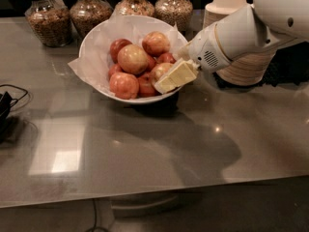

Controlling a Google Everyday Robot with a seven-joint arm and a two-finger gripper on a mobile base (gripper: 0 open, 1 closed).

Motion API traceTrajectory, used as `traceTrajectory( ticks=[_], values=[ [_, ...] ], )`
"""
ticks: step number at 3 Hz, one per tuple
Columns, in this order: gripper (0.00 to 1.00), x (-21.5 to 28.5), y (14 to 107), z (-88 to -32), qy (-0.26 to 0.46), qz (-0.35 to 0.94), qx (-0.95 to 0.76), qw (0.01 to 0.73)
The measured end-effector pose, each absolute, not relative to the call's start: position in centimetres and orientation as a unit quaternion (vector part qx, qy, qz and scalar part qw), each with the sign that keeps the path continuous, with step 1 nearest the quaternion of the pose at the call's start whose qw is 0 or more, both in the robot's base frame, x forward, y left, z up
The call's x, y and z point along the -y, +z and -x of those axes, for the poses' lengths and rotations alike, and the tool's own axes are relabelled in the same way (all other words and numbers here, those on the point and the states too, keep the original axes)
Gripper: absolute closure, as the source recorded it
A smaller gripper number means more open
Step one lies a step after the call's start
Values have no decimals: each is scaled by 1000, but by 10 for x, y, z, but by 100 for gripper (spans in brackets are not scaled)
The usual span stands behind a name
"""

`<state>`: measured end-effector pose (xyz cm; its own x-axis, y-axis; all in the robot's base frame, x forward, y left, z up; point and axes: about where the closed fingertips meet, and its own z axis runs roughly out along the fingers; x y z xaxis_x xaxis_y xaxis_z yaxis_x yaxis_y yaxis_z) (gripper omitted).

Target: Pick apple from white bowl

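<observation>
The white bowl (94, 57), wide and lined with crumpled white paper, stands at the back middle of the grey counter and holds several apples. My gripper (175, 76) reaches in over the bowl's right rim from the right. It lies against a pale yellow-green apple with a red-orange blush (160, 71) on the right of the pile, and hides part of it. Another large pale blushed apple (133, 58) sits in the middle of the pile, and a rosier one (124, 85) at the front.
Several glass jars of grains (48, 21) line the back edge behind the bowl. A stack of off-white disposable bowls (241, 66) stands right of the bowl, behind my arm. A black cable (9, 100) lies at the left edge.
</observation>
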<state>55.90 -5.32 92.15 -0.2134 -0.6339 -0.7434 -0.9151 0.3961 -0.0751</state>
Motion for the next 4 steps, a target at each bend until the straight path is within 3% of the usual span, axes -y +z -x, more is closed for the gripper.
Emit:
traceTrajectory(
  ticks=[2, 4],
  values=[
    [28, 53, 904, -561, 206, 499, -768, 346],
    [38, 53, 894, -567, 213, 474, -785, 337]
  ],
)
